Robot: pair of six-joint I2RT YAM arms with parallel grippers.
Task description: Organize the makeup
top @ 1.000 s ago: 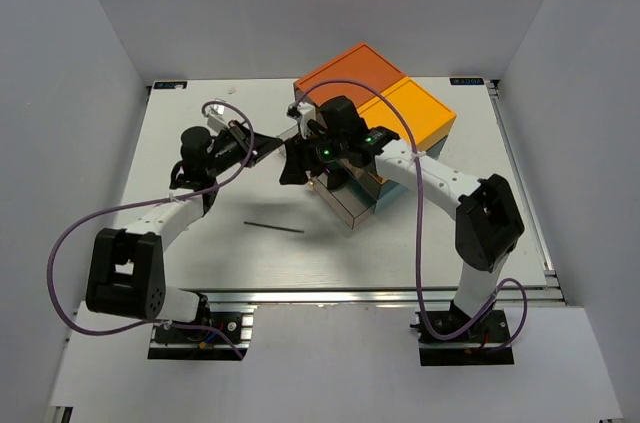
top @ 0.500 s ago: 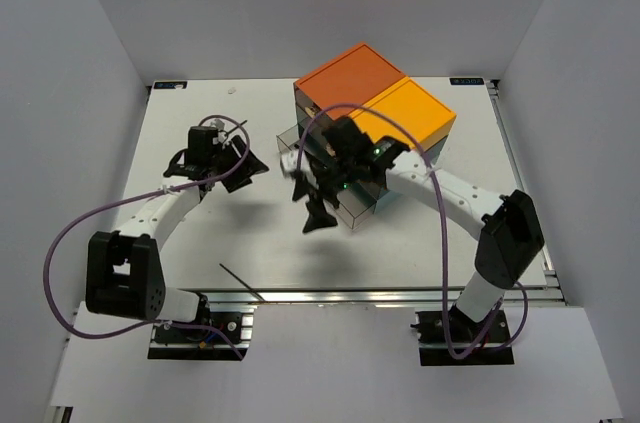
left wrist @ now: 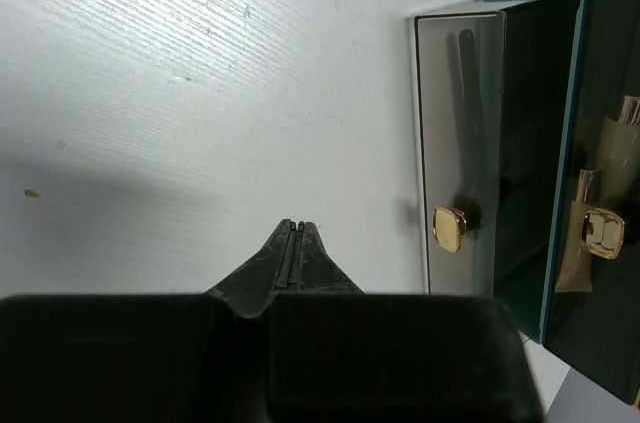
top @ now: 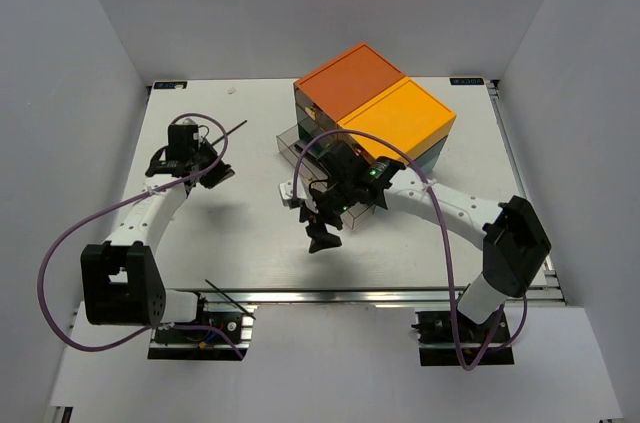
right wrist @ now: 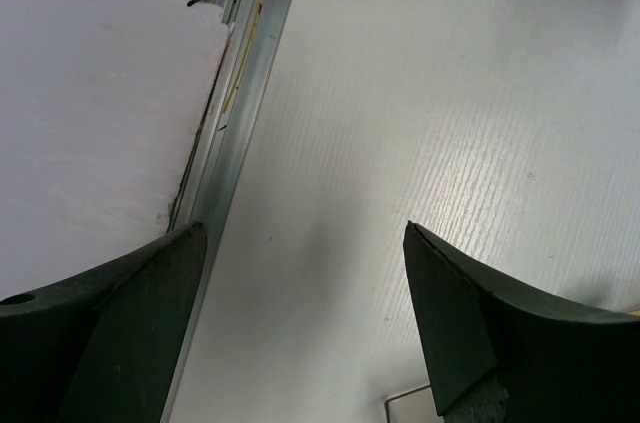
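Nearest, a thin black stick (top: 222, 295) lies on the front rail by the left arm's base. Further in, the right gripper (right wrist: 300, 233) hangs spread wide over the table (top: 250, 243), before the drawer box (top: 375, 113). Farther left, the left arm stretches back, the left gripper (left wrist: 289, 231) with jaws pressed together.

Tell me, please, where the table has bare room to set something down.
Widest bare patch: the table in front, between left arm and right arm. Also free: the far-left corner beside the drawer box. Crowded: the open drawers by the right arm. A thin black stick lies at the near edge.
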